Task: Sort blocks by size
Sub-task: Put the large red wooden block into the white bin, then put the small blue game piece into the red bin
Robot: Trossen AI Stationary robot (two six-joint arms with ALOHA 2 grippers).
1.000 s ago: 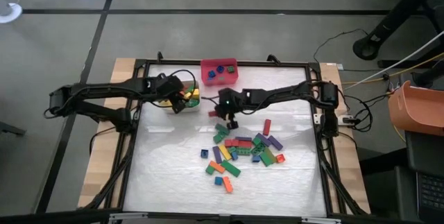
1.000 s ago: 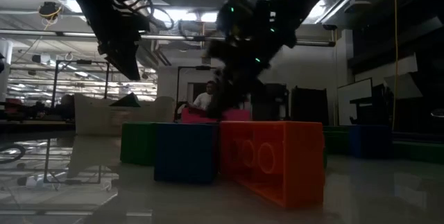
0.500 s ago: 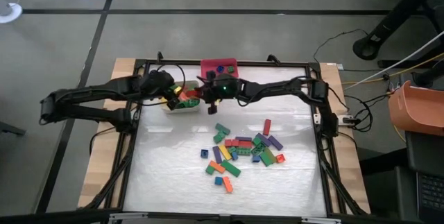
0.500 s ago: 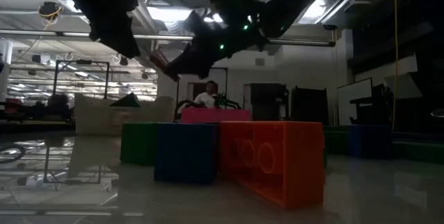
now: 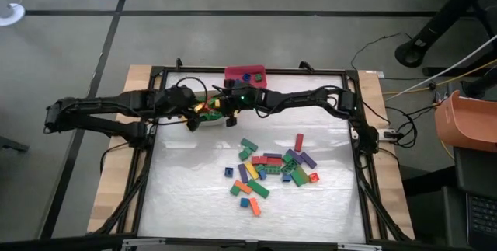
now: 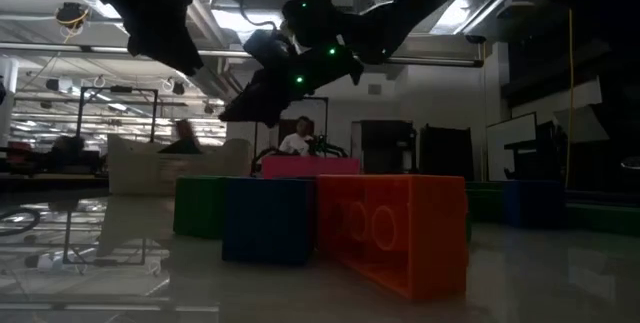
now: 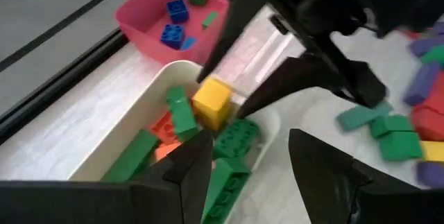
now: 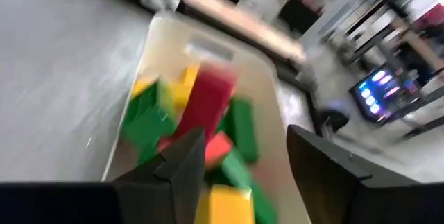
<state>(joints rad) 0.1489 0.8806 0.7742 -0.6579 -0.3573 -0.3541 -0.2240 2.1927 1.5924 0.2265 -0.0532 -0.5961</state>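
Two pincers point(image 5: 192, 114) point(image 5: 230, 116) hover spread over the white bin point(image 7: 111, 148) as a red long block point(image 8: 202, 102) drops in. Loose blocks point(image 5: 272, 169) wait mid-bench; the left must next fetch another.

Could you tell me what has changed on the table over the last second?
The right gripper has swung from the loose blocks across to the white bin, carrying a red block, which now hangs blurred over the bin, apparently just let go. The left gripper shifted slightly beside the bin, fingers open. The pile of blocks and the red bin stayed put.
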